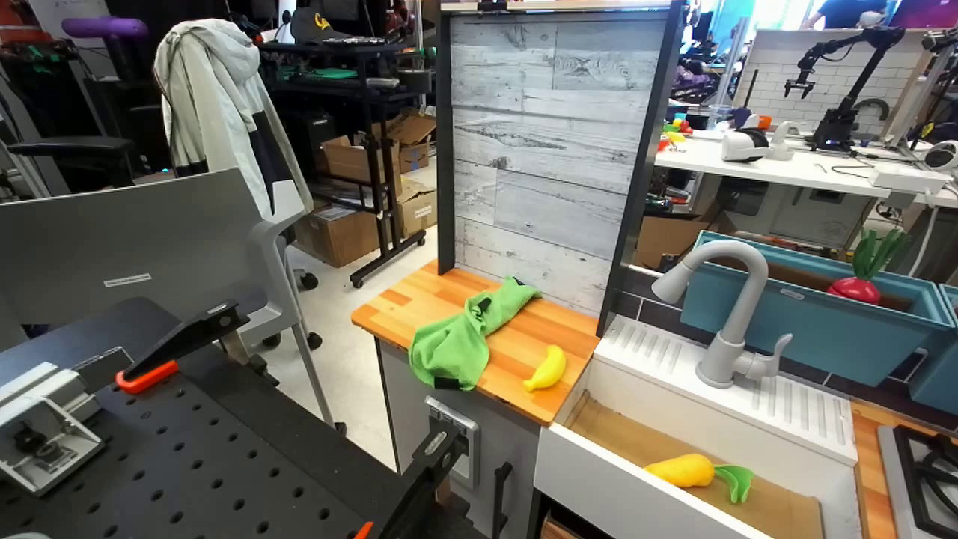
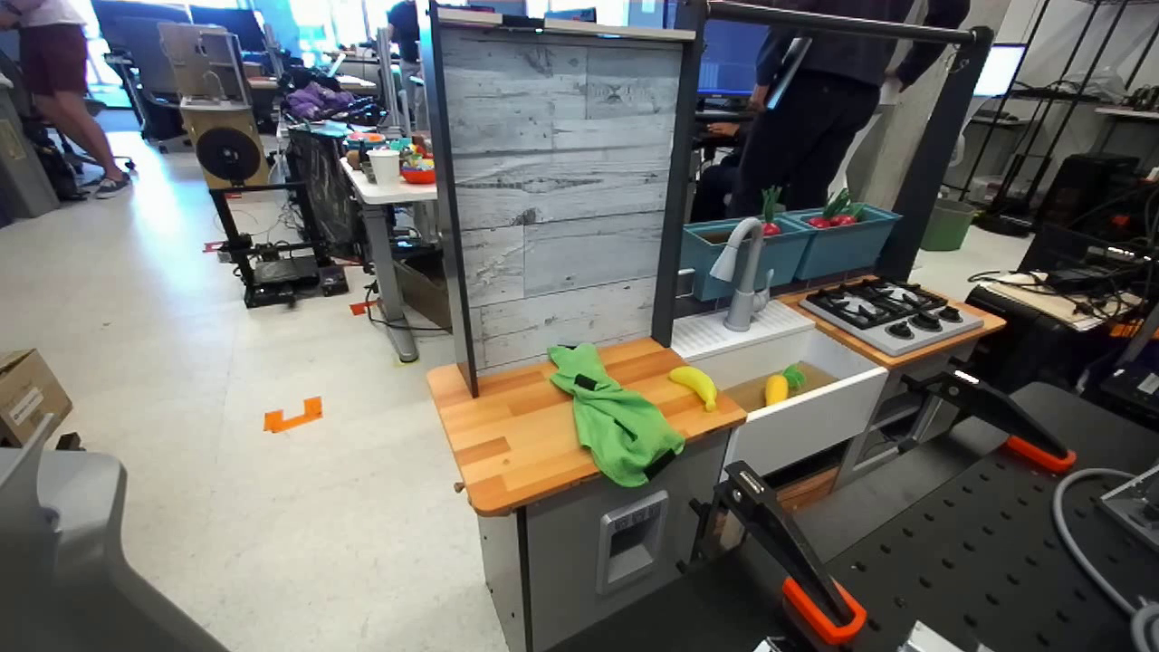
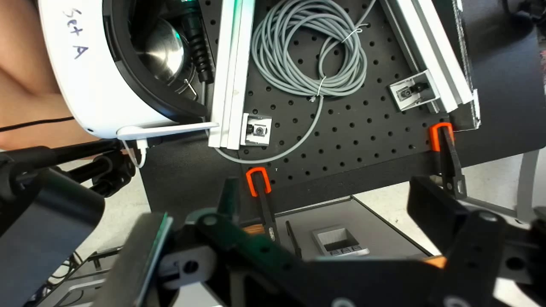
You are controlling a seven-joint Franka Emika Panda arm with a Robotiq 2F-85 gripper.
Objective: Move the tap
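The tap is a matte grey gooseneck faucet standing upright behind the white sink. Its arch curves over with the spout head toward the counter side, and a small lever sits at its base. The tap also shows in the other exterior picture, in an exterior view, at the back of the sink. My gripper shows only in the wrist view. Its two black fingers are wide apart with nothing between them. It is well away from the tap, which is out of view in the wrist view.
A green cloth and a yellow banana lie on the wooden counter. A yellow toy vegetable lies in the sink. Blue planters stand behind the tap. A stove is beside the sink. Orange-tipped clamps hold the black table edge.
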